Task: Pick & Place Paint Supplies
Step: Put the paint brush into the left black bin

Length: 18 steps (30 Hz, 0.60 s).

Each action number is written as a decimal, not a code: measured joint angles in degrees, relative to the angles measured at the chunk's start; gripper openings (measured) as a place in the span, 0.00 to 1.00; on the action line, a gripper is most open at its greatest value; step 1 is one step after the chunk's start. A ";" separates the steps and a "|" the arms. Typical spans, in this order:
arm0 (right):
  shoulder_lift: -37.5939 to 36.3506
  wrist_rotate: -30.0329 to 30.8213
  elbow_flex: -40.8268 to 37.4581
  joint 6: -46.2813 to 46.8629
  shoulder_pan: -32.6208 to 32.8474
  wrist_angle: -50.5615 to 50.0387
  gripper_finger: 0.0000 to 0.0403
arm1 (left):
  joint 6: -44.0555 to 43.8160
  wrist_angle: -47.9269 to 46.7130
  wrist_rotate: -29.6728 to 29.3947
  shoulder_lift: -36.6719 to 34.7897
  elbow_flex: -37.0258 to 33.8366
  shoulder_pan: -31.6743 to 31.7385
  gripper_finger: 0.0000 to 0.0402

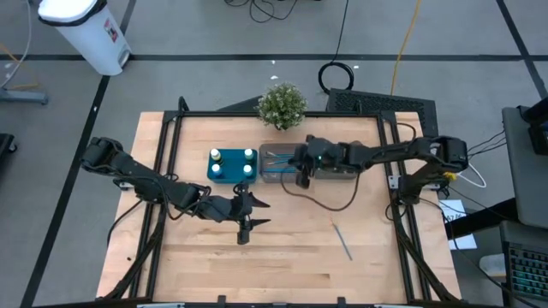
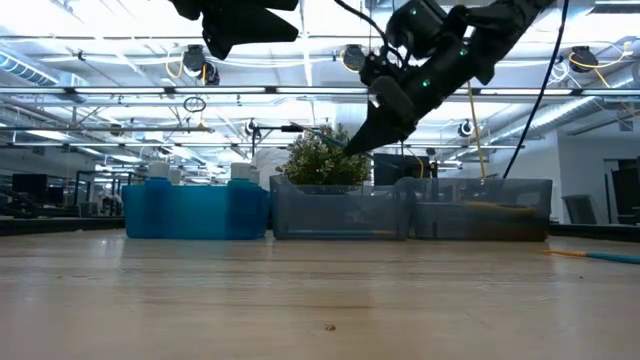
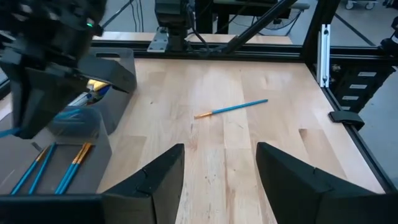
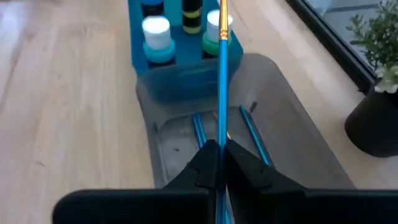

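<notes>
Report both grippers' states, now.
Left gripper: open, holding nothing.
Right gripper: shut on a blue brush, above the grey bin.

We look down on a pale wooden table (image 1: pixel 282 265) framed in black metal rails, standing on a grey floor (image 1: pixel 197 30) crossed by dark lines, with black and yellow cables trailing beyond the table's far edge. Past the far left corner we see a white cylindrical bin (image 1: pixel 86 30), and past the table's right edge a dark equipment stand (image 1: pixel 527 171). From table height we see a large hall with long ceiling light strips (image 2: pixel 120 50) and exposed metal trusses.
</notes>
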 joint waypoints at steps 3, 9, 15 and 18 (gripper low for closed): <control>0.02 -2.45 -0.01 -1.21 -1.79 -0.96 0.02 | 0.00 0.02 0.00 0.00 0.00 0.00 0.52; 0.00 -2.43 -1.99 -2.72 -3.07 -0.71 0.02 | 0.00 0.00 0.00 0.01 0.00 0.00 0.52; 0.04 -2.24 -4.73 -2.86 -3.42 2.37 0.04 | 0.00 0.00 0.00 0.02 0.00 0.00 0.52; 0.04 -2.24 -5.69 -2.85 -3.42 5.77 0.07 | 0.00 0.00 0.00 0.02 0.00 0.00 0.52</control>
